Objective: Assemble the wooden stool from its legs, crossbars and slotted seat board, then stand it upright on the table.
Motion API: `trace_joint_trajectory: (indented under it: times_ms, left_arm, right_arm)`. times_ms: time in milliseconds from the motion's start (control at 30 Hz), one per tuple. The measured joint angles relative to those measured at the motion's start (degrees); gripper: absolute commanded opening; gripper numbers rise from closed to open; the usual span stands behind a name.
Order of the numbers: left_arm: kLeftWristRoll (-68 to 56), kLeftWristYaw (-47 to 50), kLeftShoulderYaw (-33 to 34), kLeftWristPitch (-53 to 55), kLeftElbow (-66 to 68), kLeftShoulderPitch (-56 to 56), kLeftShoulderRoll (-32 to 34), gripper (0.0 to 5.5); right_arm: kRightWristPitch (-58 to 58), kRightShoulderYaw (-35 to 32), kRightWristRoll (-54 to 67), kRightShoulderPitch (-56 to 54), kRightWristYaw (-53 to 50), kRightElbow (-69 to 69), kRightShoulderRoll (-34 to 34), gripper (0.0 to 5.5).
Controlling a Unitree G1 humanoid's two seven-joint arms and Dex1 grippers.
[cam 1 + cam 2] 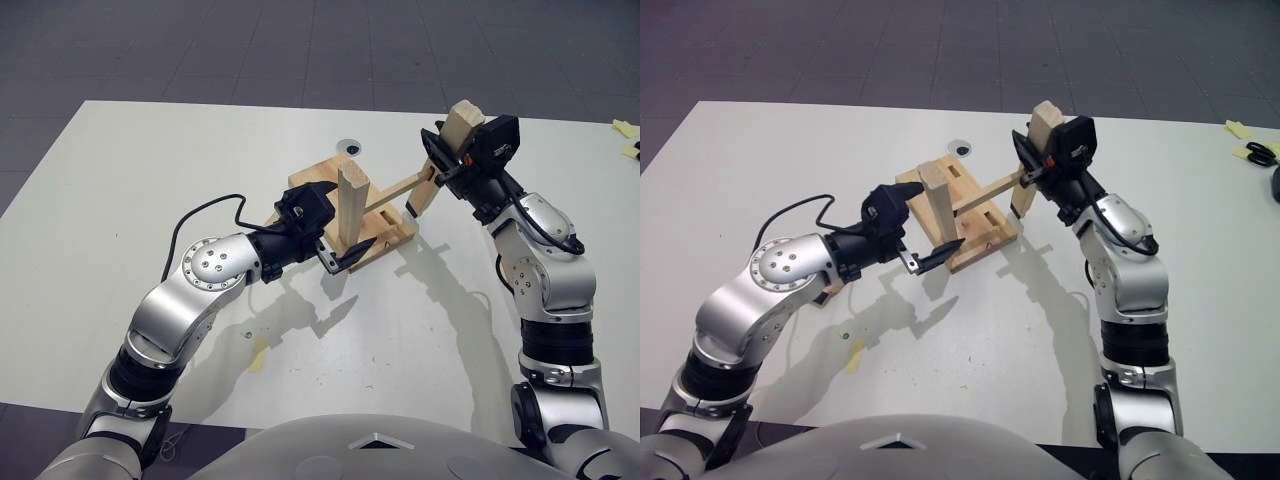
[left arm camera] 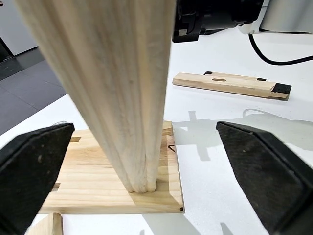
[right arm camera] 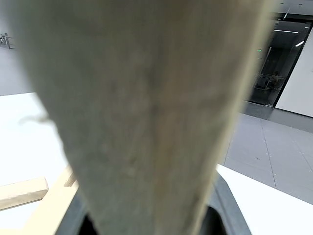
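Two grippers noted. Left gripper (image 1: 348, 256): fingers spread wide, gripping nothing, well above the table (image 1: 150, 170) at the near edge of the seat board (image 2: 93, 183). In the left wrist view one finger (image 2: 34, 171) sits on each side of the upright leg (image 1: 353, 200), both clear of the wood. That leg stands vertical with its foot planted in the seat board, which lies flat near the middle of the table, slots facing up.

Right gripper (image 1: 450, 150): clenched on a second leg (image 1: 462, 122), held in the air above the right end of the board and tilted, upper end away from the robot. A crossbar (image 1: 398, 188) is fixed to this leg and slopes down toward the board, ending behind the upright leg. Its free end does not touch the board.

Further out: a loose slotted bar (image 2: 225, 84) lies flat on the table, apart from the board. Yellow tape scrap (image 1: 258, 356) near the front edge. Scissors (image 1: 1262, 152) at the far right edge.
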Motion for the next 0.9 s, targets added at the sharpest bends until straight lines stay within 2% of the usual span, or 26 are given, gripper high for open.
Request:
trace_joint_trajectory:
  times_ms: [333, 600, 900]
  left_arm:
    - [2.5, -0.6, -1.3, -0.9, 1.0, 0.4, -0.1, 5.40]
    - [4.6, -0.9, -1.5, -1.7, 1.8, 0.4, -0.2, 5.40]
    - [3.9, -4.1, 8.3, -1.3, 0.2, -1.7, 3.9, 5.40]
  right_arm:
    - [0.3, 0.6, -0.1, 0.4, -0.5, -1.1, 1.8, 1.02]
    - [1.3, 1.3, 2.2, 1.6, 5.4, -3.9, 0.0, 1.02]
    - [1.3, 1.8, 1.9, 1.0, 5.0, -4.2, 0.5, 1.02]
